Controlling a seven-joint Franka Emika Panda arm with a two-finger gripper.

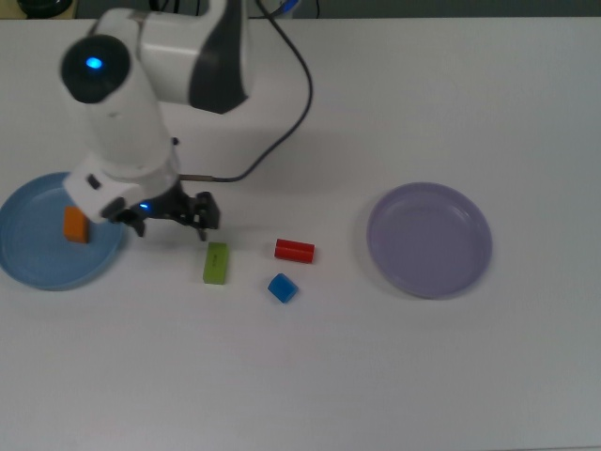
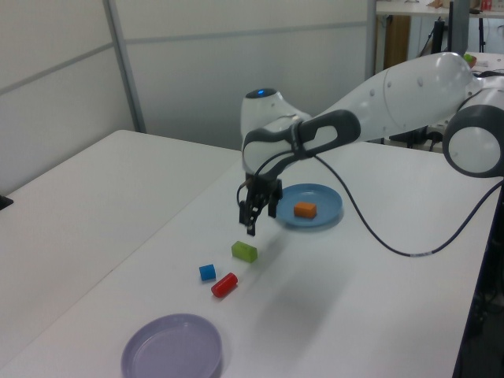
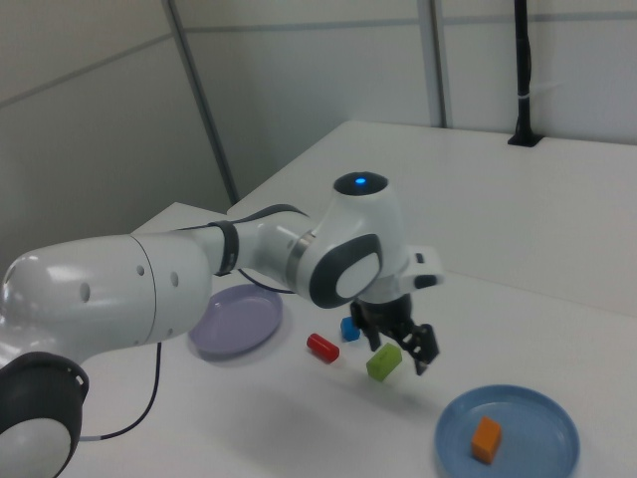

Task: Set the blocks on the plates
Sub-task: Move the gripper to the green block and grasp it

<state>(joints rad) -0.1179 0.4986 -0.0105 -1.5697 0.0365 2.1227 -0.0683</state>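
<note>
At the near edge of the white table [image 2: 102,197] in the left view lies the lavender plate [image 2: 172,348], bare. Beyond it come the red block [image 2: 224,284] and the blue cube [image 2: 207,272], close together, then the lime-green block [image 2: 244,251]. Just past the green block hangs the gripper [image 2: 255,216] — fingers spread, holding nothing — clear of the tabletop. Farthest back, the orange block [image 2: 305,209] rests on the light blue plate [image 2: 329,201] — well apart from the other three.
</note>
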